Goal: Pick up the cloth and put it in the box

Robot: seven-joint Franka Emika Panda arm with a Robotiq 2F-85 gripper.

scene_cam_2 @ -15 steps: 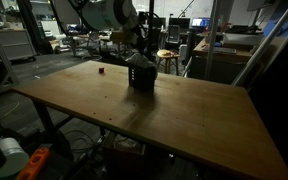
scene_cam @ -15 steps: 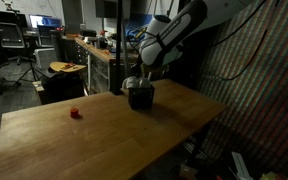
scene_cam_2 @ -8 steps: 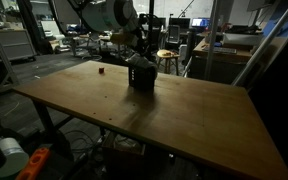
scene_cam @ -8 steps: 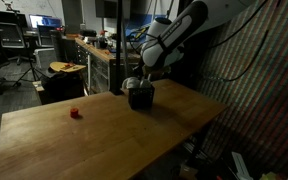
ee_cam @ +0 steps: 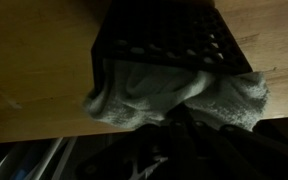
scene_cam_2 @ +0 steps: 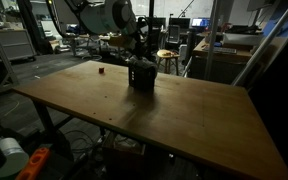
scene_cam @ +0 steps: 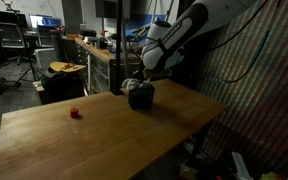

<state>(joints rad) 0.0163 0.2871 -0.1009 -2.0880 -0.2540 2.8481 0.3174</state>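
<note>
Wrist view puts the gripper (ee_cam: pixel 174 130) low in the frame as a dark mass. Its jaws are pressed together and appear to pinch the bunched top of the cloth (ee_cam: pixel 174 92), though the fingertips themselves are lost in shadow. The pale folds hang over the open top of the box (ee_cam: pixel 164 40), behind the rim of its perforated wall, and some spill to each side rather than into it. To do this step well, the bunch should be centred over the opening and lowered below the rim before the jaws part. Otherwise the overhanging folds will likely drape outside. A slow descent also seems wise, since the box looks light and cloth dragging on its wall could tip or slide it. Only this view shows the folds and the mesh up close, and it looks down on the opening, which the cloth covers. In both exterior views the gripper (scene_cam: pixel 144 76) (scene_cam_2: pixel 138 56) hangs right over the box (scene_cam: pixel 141 98) (scene_cam_2: pixel 141 77). The box stands upright on the wooden table (scene_cam: pixel 104 140) (scene_cam_2: pixel 194 120), and a small red object (scene_cam: pixel 75 113) (scene_cam_2: pixel 100 70) lies well apart from it. In an exterior view the cloth (scene_cam: pixel 131 85) is only a pale patch at the rim.
</note>
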